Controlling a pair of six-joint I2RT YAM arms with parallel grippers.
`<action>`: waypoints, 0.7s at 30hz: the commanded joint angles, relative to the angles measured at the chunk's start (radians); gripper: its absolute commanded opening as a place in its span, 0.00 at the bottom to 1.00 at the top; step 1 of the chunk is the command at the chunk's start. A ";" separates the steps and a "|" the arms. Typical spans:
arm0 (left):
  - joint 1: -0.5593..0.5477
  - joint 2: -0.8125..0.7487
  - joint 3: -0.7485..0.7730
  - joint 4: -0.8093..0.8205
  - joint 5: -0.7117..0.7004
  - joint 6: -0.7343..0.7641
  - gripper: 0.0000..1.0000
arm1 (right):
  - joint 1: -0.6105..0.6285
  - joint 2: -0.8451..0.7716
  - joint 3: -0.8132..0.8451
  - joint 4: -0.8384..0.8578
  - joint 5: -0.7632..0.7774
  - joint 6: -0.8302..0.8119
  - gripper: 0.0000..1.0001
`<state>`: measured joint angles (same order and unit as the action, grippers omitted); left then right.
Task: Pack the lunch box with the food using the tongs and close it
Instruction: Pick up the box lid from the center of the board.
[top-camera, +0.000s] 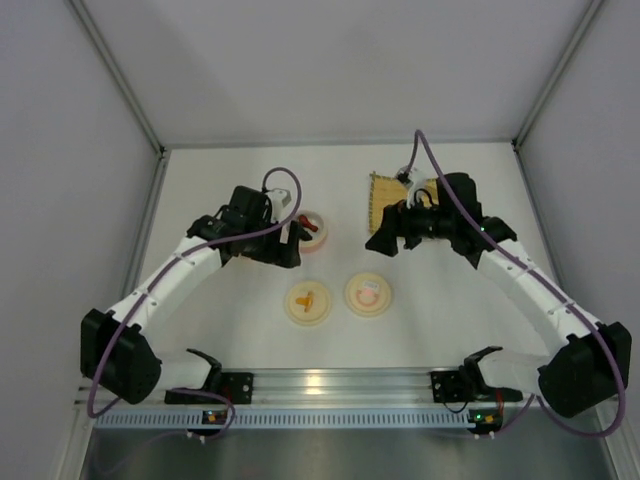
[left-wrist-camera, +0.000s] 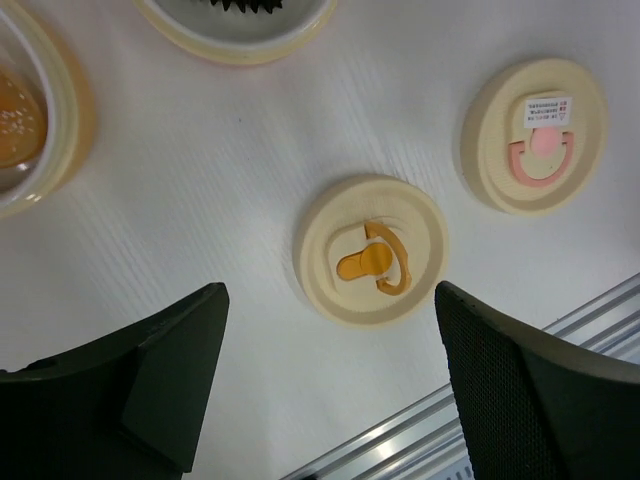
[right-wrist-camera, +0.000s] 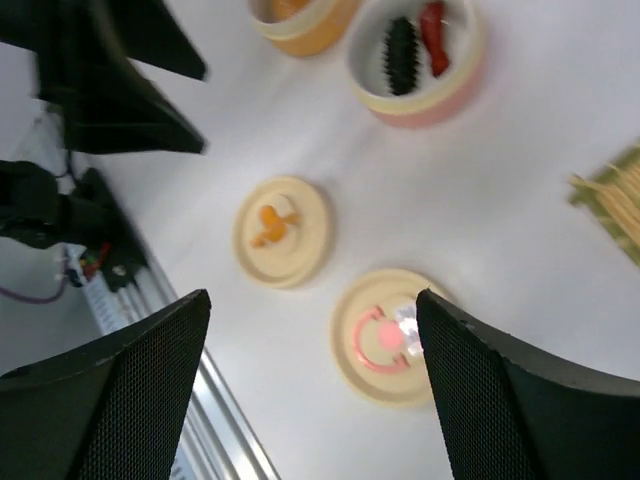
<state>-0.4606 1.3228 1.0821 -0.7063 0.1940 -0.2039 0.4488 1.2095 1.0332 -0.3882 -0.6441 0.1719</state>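
The left gripper (left-wrist-camera: 330, 292) hangs over the white table (top-camera: 450, 320) with its jaws spread wide and nothing between them. Just past its fingertips lies the orange-handled lid (left-wrist-camera: 372, 262), flat and handle up, with the pink-handled lid (left-wrist-camera: 535, 135) apart to one side.

The right gripper (right-wrist-camera: 312, 295) is likewise released and empty. It looks down on the same two lids, which lie side by side without touching.

Farther out stand two open bowls close together, probably the lunch box itself. The pink bowl (right-wrist-camera: 430, 105) holds the black piece (right-wrist-camera: 402, 42) and the red piece (right-wrist-camera: 433, 25), lying next to each other. The orange bowl (right-wrist-camera: 310, 38) holds the bun (left-wrist-camera: 12, 115). A bamboo mat (top-camera: 385, 192) lies at the far side, beneath the right arm.

With all three food pieces already in bowls and both lids off, packing appears finished and closing not begun. The wide jaws over the lids seem suited to picking one up.

The tongs appear in none of the views, so their place cannot be told. From above, the left wrist covers the orange bowl, and only part of the pink bowl shows beside it. Both wrist views cut the bowls off at the frame edge. The right wrist view is blurred, so the mat's slats smear together. The small label on the pink-handled lid is too small to read.
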 joint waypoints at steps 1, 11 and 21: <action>-0.030 -0.013 0.059 -0.068 0.004 0.049 0.91 | -0.074 0.002 0.017 -0.215 0.084 -0.193 0.84; -0.289 0.019 0.022 -0.085 -0.087 0.130 0.98 | -0.387 -0.016 0.035 -0.347 0.138 -0.305 0.99; -0.385 0.210 0.087 -0.143 -0.162 0.130 0.83 | -0.552 -0.033 0.038 -0.433 0.078 -0.321 0.99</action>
<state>-0.8478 1.5036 1.1202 -0.8062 0.0795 -0.0807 -0.0845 1.2098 1.0660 -0.7776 -0.5228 -0.1307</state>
